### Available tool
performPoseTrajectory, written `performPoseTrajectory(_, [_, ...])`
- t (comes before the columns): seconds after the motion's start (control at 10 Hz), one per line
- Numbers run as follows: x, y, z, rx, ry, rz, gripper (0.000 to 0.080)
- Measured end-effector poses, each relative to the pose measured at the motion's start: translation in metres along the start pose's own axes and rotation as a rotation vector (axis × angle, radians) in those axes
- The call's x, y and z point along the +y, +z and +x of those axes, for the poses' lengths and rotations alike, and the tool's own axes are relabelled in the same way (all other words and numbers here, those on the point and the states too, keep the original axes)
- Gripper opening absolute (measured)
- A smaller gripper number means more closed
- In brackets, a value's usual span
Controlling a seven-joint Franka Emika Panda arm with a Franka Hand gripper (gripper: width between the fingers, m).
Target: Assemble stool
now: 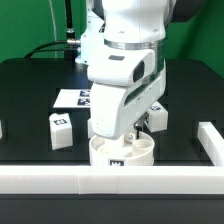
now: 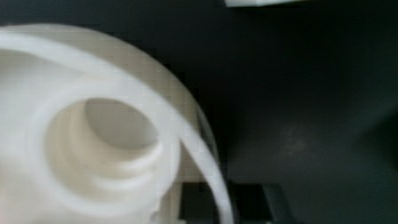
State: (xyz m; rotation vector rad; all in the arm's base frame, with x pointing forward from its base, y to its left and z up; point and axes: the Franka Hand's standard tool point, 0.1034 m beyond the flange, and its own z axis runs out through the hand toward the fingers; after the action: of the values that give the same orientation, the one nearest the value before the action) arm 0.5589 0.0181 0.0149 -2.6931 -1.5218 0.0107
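While your gripper (image 1: 124,138) is hanging straight down over the seat (image 1: 120,153), which is sitting flat on the table (image 1: 30,90) just inside the front rail (image 1: 50,180), the disc is lying mostly off to one side of the fingers, which are at its rim. Being round, it is offering you no long axis to line up with. The fingers are pinching the seat's wall. One leg (image 1: 60,131) is waiting toward the exterior view's left and a second leg (image 1: 157,116) close beside the arm on the right.

The seat (image 1: 120,153) sits beside the rail (image 1: 50,181), beneath the arm (image 1: 125,70).
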Motion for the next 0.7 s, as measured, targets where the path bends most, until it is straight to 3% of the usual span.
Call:
performPoseTrajectory(0.3, [0.000, 0.000, 0.000, 0.000, 0.000, 0.000, 0.0030])
performPoseTrajectory(0.7, [-0.002, 0.000, 0.034, 0.015, -0.032, -0.012, 0.0031])
